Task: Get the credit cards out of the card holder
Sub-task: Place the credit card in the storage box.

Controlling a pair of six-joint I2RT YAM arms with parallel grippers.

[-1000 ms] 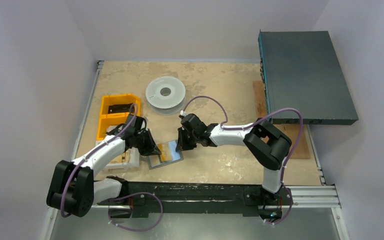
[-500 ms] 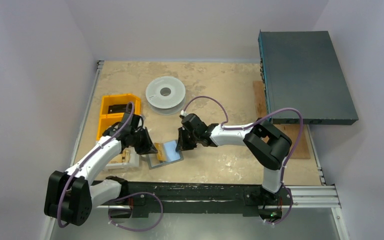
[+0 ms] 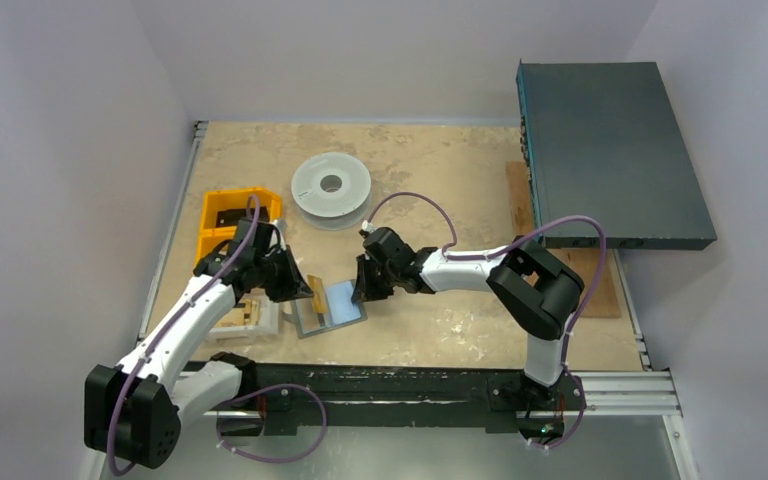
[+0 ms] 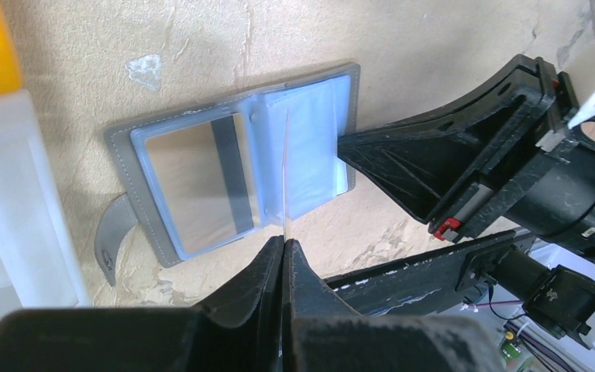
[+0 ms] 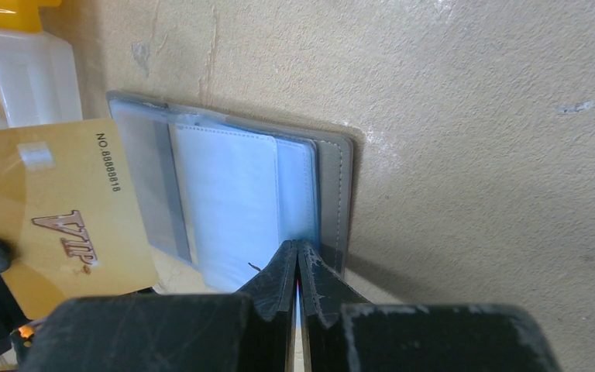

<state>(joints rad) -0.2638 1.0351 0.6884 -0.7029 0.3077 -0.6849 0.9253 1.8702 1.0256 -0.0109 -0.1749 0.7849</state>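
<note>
The slate-grey card holder [image 3: 338, 309] lies open on the table, its clear sleeves facing up [image 4: 194, 182] [image 5: 225, 186]. My left gripper [image 3: 303, 289] [image 4: 285, 242] is shut on a gold credit card [image 3: 316, 293] marked VIP [image 5: 54, 225]. The card is out of the sleeves, above the holder's left half. It shows edge-on as a thin line [image 4: 287, 170] in the left wrist view. My right gripper [image 3: 362, 291] [image 5: 297, 246] is shut, its tips pressing on the holder's right edge. A flap hangs from the holder's left side [image 4: 112, 232].
Yellow bins [image 3: 228, 225] with a black item stand at the left. A white tray [image 3: 245, 318] sits near them, close to the holder. A pale round spool [image 3: 331, 183] lies behind. A large dark box [image 3: 610, 150] and a wooden board [image 3: 520, 200] fill the right.
My left gripper has moved up with the gold card, which has slid out of the holder's sleeve. The right gripper has stayed on the holder's right edge.
</note>
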